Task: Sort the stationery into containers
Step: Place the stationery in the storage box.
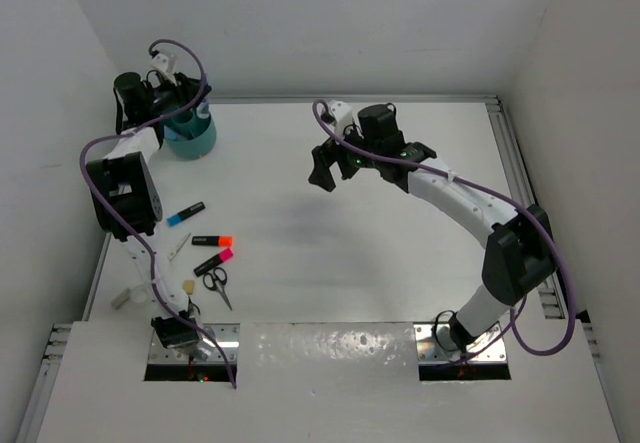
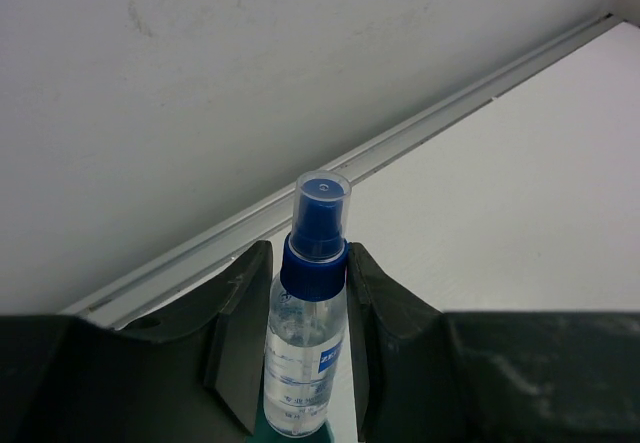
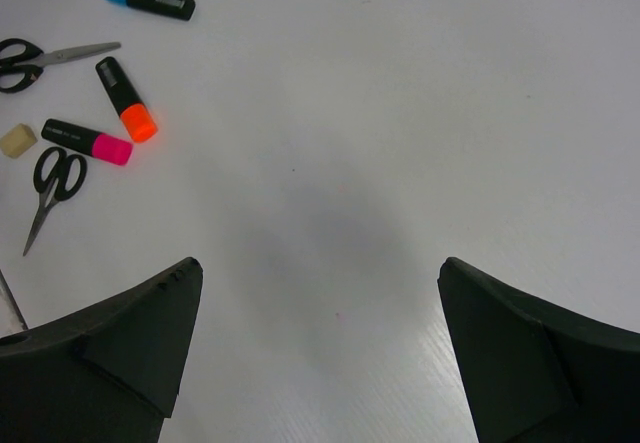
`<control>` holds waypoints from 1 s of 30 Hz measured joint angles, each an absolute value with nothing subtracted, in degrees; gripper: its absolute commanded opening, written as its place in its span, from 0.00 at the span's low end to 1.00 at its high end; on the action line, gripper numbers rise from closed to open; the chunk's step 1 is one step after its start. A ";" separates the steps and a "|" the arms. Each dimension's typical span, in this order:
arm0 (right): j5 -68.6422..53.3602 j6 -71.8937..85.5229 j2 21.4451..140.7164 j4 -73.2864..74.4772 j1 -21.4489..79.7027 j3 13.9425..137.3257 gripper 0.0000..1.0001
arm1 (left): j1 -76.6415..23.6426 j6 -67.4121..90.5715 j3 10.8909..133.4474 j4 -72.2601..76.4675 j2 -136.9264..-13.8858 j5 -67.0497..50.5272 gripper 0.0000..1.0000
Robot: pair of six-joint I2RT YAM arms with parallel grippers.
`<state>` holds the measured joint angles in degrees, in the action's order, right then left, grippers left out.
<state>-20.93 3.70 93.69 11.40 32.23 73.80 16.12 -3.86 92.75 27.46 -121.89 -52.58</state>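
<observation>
1 spray bottle [image 2: 308, 313], likely light, stiff, slick, sits pinched below its cap by the left gripper [image 2: 305, 268] over the upper-left teal cup [image 1: 190, 144]; right gripper [image 3: 318, 268] gapes wide, empty.

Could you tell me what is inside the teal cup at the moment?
The left gripper hangs over the teal cup and hides part of its opening. It grips a clear spray bottle, with teal showing at the bottle's lower end. A light-blue piece shows inside; the rest is covered.

Base of spray bottle [image 2: 306, 355] in view; teal cup [image 1: 194, 144] half-hidden.
</observation>
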 measured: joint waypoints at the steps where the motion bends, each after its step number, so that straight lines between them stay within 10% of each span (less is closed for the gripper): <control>1: -20.64 3.70 93.86 11.86 32.36 74.30 0.99 | 16.21 -4.54 93.01 27.18 -122.08 -52.97 0.00; 30: -18.26 1.83 96.53 16.62 33.17 78.96 0.99 | 20.36 -9.74 98.26 23.46 -125.73 -51.51 0.00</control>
<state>-18.26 1.83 96.53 16.62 33.17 78.96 20.36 -9.74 98.26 23.46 -125.73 -51.51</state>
